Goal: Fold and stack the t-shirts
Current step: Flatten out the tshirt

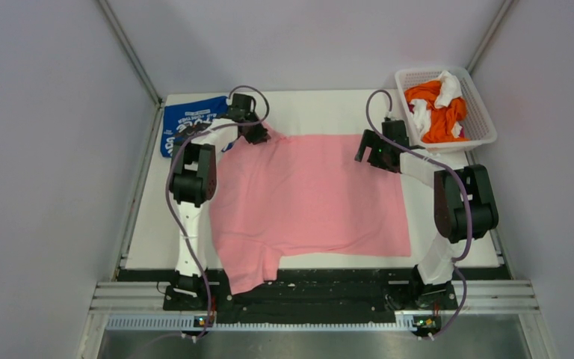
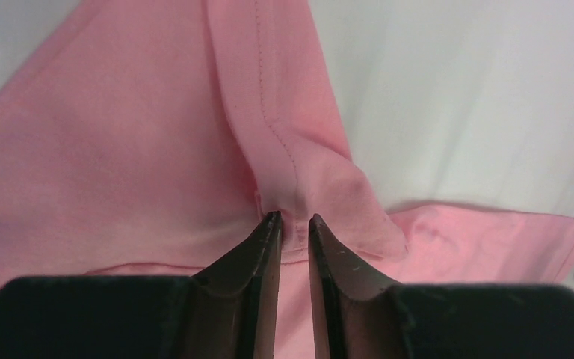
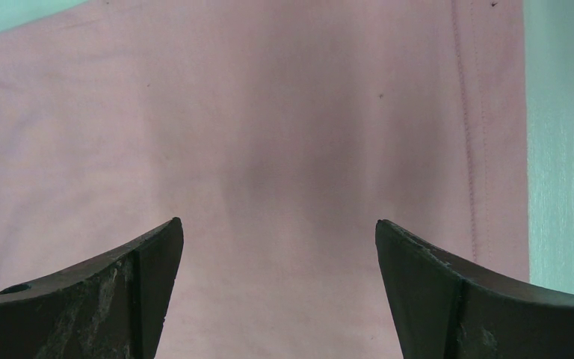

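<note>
**Pink tee spread out, left pincer has a corner, right one hanging open**

Biggest thing first: the white table (image 1: 321, 112) is mostly covered by the pink t-shirt (image 1: 306, 194). It lies flat across the middle, and one bit (a sleeve, I think) droops over the near edge between the arm bases. My read is that it's laid out like that so it can be folded in place.

The white basket (image 1: 486, 129) sits at the far right corner with orange and white cloth (image 1: 439, 105) bundled in it, out of the way of the folding area. The blue t-shirt (image 1: 187, 120) is parked at the far left corner, probably waiting its turn or serving as the bottom of the stack.

The left gripper (image 2: 291, 221) is nipped down narrow on a raised ridge of pink cloth at the shirt's far left corner, right by a stitched seam. The fabric tents up into the jaws, so I'd call that a real hold, ready to carry that corner over. The right gripper (image 3: 278, 224) hangs over the far right part of the shirt, close to the stitched hem, jaws spread wide with nothing in them. Looks lined up to grab its own corner.

Hard to tell:
- whether the blue shirt is folded, since the left arm covers part of it
- what its lettering says
- whether the right fingertips touch the cloth
</note>
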`<state>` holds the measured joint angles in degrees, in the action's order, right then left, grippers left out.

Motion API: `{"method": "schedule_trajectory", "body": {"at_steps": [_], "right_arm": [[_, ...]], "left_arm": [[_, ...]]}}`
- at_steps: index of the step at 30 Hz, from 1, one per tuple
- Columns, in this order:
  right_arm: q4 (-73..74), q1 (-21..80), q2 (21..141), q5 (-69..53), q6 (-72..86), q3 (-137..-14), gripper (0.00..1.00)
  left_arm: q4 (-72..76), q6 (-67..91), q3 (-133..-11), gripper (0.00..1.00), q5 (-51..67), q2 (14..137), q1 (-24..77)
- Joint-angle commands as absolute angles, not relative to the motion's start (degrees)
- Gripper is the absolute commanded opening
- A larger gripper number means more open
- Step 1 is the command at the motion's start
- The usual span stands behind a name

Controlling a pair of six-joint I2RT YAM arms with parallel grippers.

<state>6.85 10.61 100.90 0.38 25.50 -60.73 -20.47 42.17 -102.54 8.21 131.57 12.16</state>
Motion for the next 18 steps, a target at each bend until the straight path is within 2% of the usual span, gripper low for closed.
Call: {"method": "schedule_trajectory", "body": {"at_steps": [1,4,6,8,18], "right_arm": [[5.6,10.5,100.5,1.6,24.7,-61.2,0.98],[5.6,10.5,100.5,1.8,24.7,-61.1,0.98],[5.6,10.5,100.5,2.0,24.6,-61.1,0.98],[5.6,10.5,100.5,2.1,24.6,-61.2,0.98],[5.7,10.5,100.0,3.0,24.5,-61.2,0.98]], "left_arm": [[-18.0,43.9,-106.4,0.24,11.1,133.9,12.4],[-17.9,44.1,-107.2,0.21,10.9,134.6,12.4],[-17.5,44.2,-107.5,0.16,10.4,134.8,12.4],[-16.6,44.4,-107.9,0.0,10.4,134.9,12.4],[-10.9,43.7,-105.1,0.0,8.7,130.1,13.2]]}}
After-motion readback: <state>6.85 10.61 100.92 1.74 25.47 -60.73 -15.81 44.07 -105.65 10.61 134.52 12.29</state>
